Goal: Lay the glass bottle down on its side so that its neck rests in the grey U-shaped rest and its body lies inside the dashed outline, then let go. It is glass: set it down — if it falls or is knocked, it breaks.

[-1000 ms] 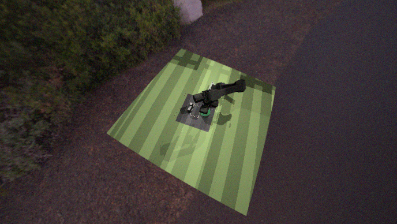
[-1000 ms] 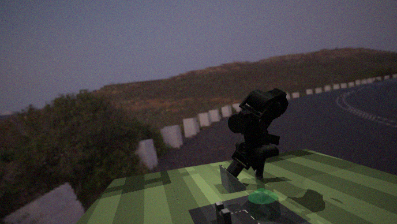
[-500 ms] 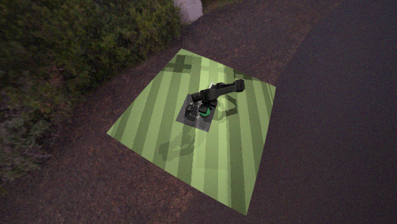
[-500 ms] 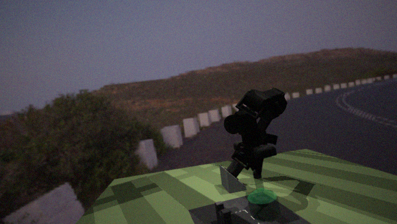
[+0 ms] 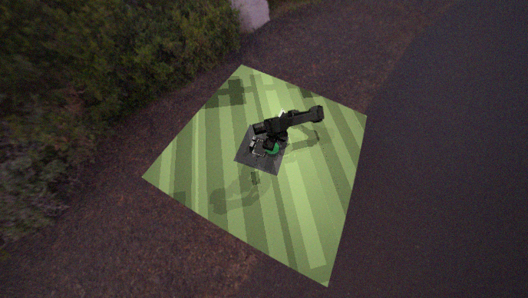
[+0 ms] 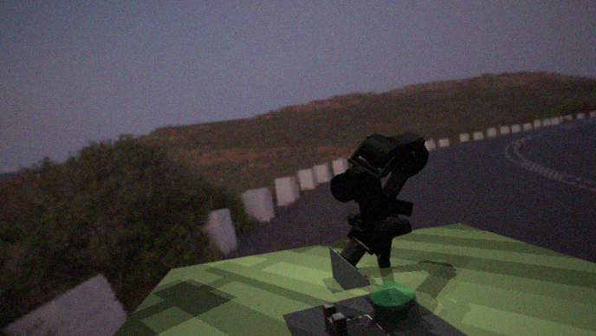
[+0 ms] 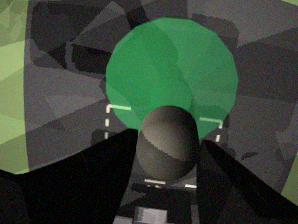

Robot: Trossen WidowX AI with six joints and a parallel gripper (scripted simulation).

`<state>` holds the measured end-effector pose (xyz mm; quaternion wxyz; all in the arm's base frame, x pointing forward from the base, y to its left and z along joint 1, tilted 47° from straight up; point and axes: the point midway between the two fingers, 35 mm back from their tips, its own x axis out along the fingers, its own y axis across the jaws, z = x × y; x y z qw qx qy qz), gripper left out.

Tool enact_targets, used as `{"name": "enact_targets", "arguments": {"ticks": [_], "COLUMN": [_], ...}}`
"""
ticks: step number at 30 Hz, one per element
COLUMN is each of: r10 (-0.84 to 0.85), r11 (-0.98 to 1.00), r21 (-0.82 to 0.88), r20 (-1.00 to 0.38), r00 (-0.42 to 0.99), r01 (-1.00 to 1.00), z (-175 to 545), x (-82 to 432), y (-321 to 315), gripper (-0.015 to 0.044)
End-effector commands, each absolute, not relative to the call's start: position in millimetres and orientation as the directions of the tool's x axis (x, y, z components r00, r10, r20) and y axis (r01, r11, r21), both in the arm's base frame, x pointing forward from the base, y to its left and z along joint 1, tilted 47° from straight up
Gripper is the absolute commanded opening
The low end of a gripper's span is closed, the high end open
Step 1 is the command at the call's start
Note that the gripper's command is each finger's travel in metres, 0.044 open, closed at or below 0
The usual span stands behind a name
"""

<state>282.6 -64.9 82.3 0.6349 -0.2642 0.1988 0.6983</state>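
The pincer [image 5: 270,145] [image 6: 384,265] [image 7: 168,144] is gripping the glass bottle [image 5: 273,149] [image 6: 391,299] [image 7: 172,65] by the top of its neck, the rounded tip [image 7: 169,142] showing between the fingers. Beneath the pincer, the green body is hanging or standing upright; whether its base is touching the dark board [image 5: 245,154] [image 6: 299,321] [image 7: 55,120] is staying unclear. With so little neck between the fingers, the weight is sitting well below the hold, so a quick tilt would be risking a swing or a slip, and opening now could be leaving the bottle to topple. Partly covered by the body, below the pincer, the dashed outline [image 5: 254,153] [image 6: 368,317] [image 7: 210,120] is waiting for it. The laying down is still needing doing, and if the base is bearing on the board, a sideways push without enough tipping could be dragging it or knocking it over. Farther out, beyond the outline, the grey rest [image 5: 252,144] [image 6: 340,322] [image 7: 151,216] is standing with its prongs up; a neck coming down off line would be striking a prong, and the glass could be cracking. Around the board, the striped green table [image 5: 299,192] [image 6: 260,281] [image 7: 10,110] is spreading outward, offering nothing to stop a rolling bottle.
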Motion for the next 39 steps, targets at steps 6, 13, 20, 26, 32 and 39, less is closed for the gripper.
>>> {"name": "enact_targets", "arguments": {"ticks": [6,13,20,26,32,39], "r10": [0.782,0.789,0.792,0.792,0.792,0.799], "r11": [-0.115,-0.113,-0.111,-0.112,-0.112,-0.103], "r21": [-0.058,-0.056,-0.055,-0.054,-0.054,-0.059], "r20": [-0.621,-0.612,-0.608,-0.608,-0.608,-0.599], "r00": [-0.054,-0.055,-0.055,-0.056,-0.056,-0.048], "r01": [-0.992,-0.992,-0.992,-0.992,-0.992,-0.993], "z": [75.1,72.9,70.1,67.3,64.4,60.3], "x": [284.2,284.6,285.2,285.8,286.4,286.7], "y": [-74.6,-77.0,-80.2,-83.3,-86.2,-89.9], "gripper": [0.0101,0.0101,0.0101,0.0101,0.0101,0.0101]}}
